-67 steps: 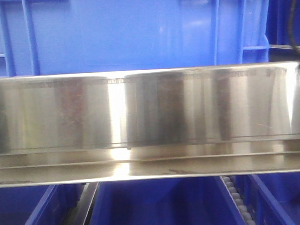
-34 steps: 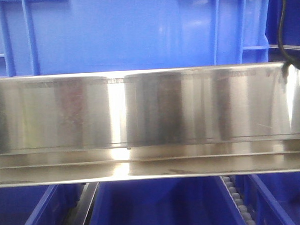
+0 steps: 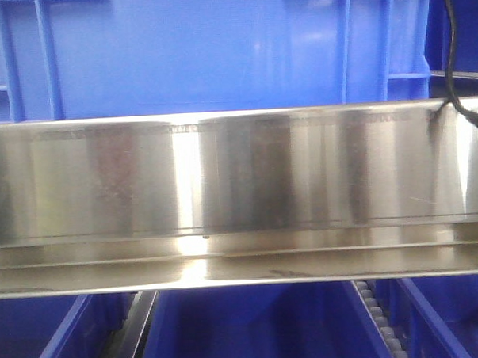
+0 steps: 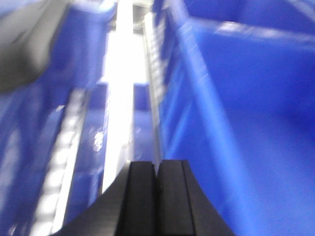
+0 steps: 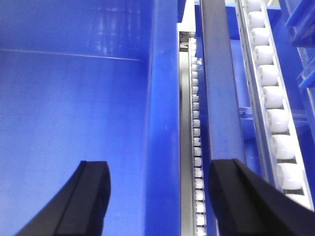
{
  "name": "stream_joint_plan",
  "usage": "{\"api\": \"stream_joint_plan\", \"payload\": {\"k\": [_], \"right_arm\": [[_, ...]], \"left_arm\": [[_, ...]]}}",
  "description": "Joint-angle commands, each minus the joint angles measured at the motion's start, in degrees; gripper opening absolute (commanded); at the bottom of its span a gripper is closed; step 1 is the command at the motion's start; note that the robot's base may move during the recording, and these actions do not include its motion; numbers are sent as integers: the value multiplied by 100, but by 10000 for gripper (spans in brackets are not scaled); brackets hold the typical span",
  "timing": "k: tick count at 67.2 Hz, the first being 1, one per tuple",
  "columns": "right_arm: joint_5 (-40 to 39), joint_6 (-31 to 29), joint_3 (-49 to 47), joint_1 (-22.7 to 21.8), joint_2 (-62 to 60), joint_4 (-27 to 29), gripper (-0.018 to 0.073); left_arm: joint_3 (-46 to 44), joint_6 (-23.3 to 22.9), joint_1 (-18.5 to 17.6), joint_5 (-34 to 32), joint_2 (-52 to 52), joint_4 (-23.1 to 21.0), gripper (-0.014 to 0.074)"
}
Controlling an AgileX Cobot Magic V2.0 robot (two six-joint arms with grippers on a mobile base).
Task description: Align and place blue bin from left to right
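The left tool (image 4: 157,168) is pressed shut on nothing; the right tool (image 5: 160,169) is spread wide astride a bin wall (image 5: 162,88) beside a roller track (image 5: 197,137). Behind the upper edge of the steel rail (image 3: 239,179), the blue bin (image 3: 194,54) is seen.

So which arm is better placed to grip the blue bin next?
Right, likely. The right pincer is open, straddling a wall of the blue bin, so it only needs to close. The left pincer is shut, gripping nothing.

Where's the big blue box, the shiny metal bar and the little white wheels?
Large medium-blue plastic crate (image 3: 178,55), front view, smooth side panel.
Shiny silver metal bar (image 3: 239,171), front view, flat front face.
White plastic rollers (image 5: 275,120), right wrist view, one roller's middle.
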Motion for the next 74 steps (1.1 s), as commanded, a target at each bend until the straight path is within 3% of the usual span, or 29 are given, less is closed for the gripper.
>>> {"api": "stream_joint_plan", "payload": {"k": [1,11,16,34,53,74], "right_arm": [[-69,-2,-45,-11,-25,-48,328],[-40,-2,-45,-35,43,-48,328],[-17,-2,-45,-35,72,-35,328],[-20,75,-45,-35,72,-22,328],[-20,143,-45,-35,72,-11,328],[-20,142,-45,-35,72,11,328]], "left_arm": [[-564,-415,-328,266,283,492,-111],[-1817,-1154,-921,1152,1151,1600,-111],[-2315,-1267,-1097,1469,1513,1870,-111],[-3212,-1589,-1238,1846,2350,1934,-92],[-3258,-1594,-1238,2191,2555,2235,145],[-3264,-1594,-1249,2105,2738,2277,151]]}}
